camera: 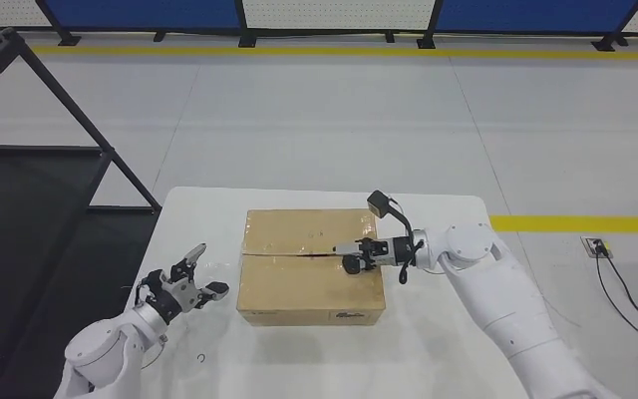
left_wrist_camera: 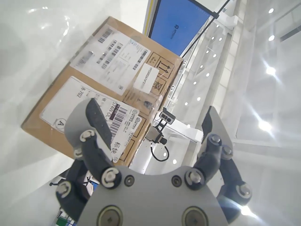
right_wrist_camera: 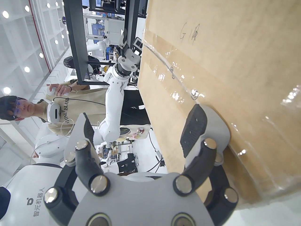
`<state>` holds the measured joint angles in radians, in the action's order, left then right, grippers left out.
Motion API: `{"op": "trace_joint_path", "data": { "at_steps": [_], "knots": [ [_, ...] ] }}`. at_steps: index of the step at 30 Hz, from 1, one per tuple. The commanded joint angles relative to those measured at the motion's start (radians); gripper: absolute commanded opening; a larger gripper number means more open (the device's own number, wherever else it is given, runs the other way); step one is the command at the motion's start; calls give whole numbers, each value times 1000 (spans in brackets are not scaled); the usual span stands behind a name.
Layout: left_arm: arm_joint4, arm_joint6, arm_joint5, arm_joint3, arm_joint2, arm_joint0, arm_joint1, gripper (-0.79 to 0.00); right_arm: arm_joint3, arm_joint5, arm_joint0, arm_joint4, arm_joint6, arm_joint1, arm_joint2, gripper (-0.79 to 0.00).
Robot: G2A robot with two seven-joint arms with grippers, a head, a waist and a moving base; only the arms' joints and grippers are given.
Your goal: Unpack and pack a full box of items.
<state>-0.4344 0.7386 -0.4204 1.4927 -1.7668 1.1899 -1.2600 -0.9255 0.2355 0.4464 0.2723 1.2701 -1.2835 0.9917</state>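
Right tool [camera: 347, 255], spread, sits at the seam of the taped brown cardboard box [camera: 299, 284], likely to open it. Left tool [camera: 204, 271], spread, hangs at its nine o'clock.

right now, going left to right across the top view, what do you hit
black frame → left gripper → box → right gripper, over the box's right half → floor socket
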Motion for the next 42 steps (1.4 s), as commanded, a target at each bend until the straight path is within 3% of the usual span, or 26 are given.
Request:
{"op": "trace_joint_path", "data": {
  "at_steps": [1, 13, 29, 34, 42],
  "knots": [
    [0, 0, 3, 0, -1, 1, 0, 0, 0, 0, 2, 1, 2, 2, 2, 0],
    [-94, -151, -39, -39, 74, -34, -10, 0, -1, 7, 2, 9, 21, 6, 2, 0],
    [-187, -369, 22, -92, 177, -80, -31, 0, 5, 18, -5, 26, 50, 7, -8, 0],
    [-240, -409, 61, -121, 178, -104, -36, 0, 3, 17, -6, 28, 53, 7, -12, 0],
    [-264, -498, 221, -91, 161, -71, -41, 0, 1, 10, -14, 24, 52, 6, -21, 0]
  ]
}}
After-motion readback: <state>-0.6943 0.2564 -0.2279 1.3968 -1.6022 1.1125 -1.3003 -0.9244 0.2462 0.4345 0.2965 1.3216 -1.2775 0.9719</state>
